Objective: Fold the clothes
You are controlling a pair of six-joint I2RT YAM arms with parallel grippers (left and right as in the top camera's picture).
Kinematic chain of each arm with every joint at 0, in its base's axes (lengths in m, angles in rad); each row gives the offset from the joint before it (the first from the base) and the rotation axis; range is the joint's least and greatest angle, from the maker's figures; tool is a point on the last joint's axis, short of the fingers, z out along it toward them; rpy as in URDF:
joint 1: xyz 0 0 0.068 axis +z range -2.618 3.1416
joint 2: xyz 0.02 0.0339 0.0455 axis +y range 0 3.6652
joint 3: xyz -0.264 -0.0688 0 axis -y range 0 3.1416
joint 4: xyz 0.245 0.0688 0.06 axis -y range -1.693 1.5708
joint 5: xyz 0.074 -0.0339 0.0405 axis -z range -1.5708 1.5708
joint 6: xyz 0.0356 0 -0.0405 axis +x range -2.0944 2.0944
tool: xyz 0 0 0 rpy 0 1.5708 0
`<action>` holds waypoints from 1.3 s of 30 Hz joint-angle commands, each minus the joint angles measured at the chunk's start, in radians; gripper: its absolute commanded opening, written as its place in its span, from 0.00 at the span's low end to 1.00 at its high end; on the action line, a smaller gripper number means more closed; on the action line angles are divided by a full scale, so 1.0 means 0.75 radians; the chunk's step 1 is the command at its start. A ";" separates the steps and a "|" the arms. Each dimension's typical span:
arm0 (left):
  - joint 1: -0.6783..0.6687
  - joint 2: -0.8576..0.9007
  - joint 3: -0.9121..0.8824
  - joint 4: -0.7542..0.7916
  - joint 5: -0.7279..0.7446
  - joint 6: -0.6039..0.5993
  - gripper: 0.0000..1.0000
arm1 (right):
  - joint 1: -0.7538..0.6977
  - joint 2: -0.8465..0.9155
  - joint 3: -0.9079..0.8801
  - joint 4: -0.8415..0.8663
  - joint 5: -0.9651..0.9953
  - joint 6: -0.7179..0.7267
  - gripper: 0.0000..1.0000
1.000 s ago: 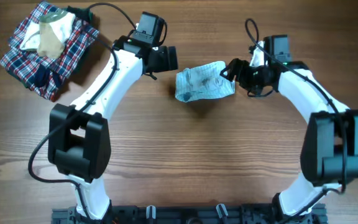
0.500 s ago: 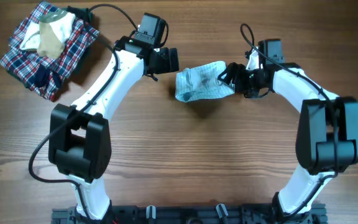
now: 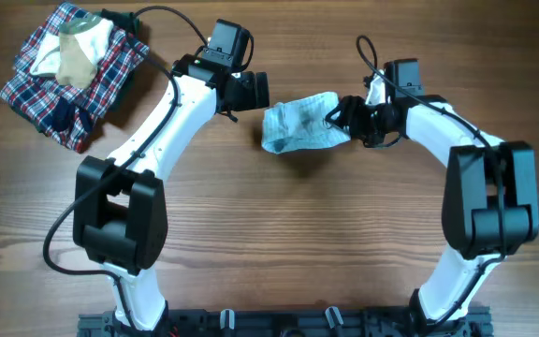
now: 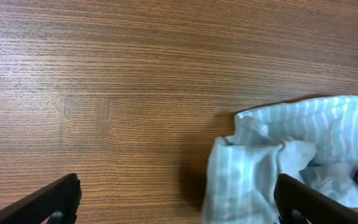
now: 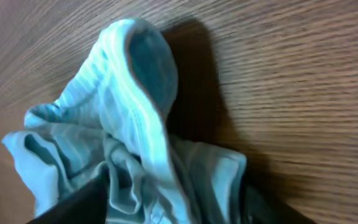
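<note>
Pale-blue clothes (image 3: 298,126), between right claw's closing fingers, shifted slightly leftward; left claw (image 3: 254,91) gapes wide.

The brown wood-grain surface (image 3: 279,234) carries a folded red-navy-white plaid garment (image 3: 36,94) at its far left and a crumpled pale blue-white striped garment (image 3: 298,128) at the far middle.

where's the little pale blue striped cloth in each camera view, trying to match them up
Overhead: the pale blue-white striped crinkly garment sits upper centre of the picture.
Left wrist: it is in the lower right corner, cut off by the edge.
Right wrist: it fills the left and centre, bunched up.
Shared landmark: the brown wood-grain table under it in every view.
</note>
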 commanded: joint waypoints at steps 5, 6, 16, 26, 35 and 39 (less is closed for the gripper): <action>0.000 -0.007 0.026 -0.003 0.015 -0.012 1.00 | 0.018 0.061 0.001 0.028 0.005 0.028 0.26; 0.000 -0.007 0.026 -0.006 0.015 -0.012 0.99 | 0.018 0.061 0.001 0.037 0.005 0.040 0.22; 0.000 -0.007 0.025 -0.064 0.001 0.019 1.00 | 0.017 0.054 0.002 0.089 0.011 0.104 0.04; -0.004 -0.007 0.022 -0.096 0.007 0.018 0.99 | -0.073 0.005 0.003 0.049 0.063 0.222 0.04; -0.013 -0.007 0.022 -0.085 0.007 0.018 0.99 | -0.072 -0.209 0.003 -0.015 0.201 0.153 0.04; -0.015 -0.007 0.022 -0.080 0.006 0.019 0.99 | -0.054 -0.266 0.003 -0.028 0.199 0.134 0.04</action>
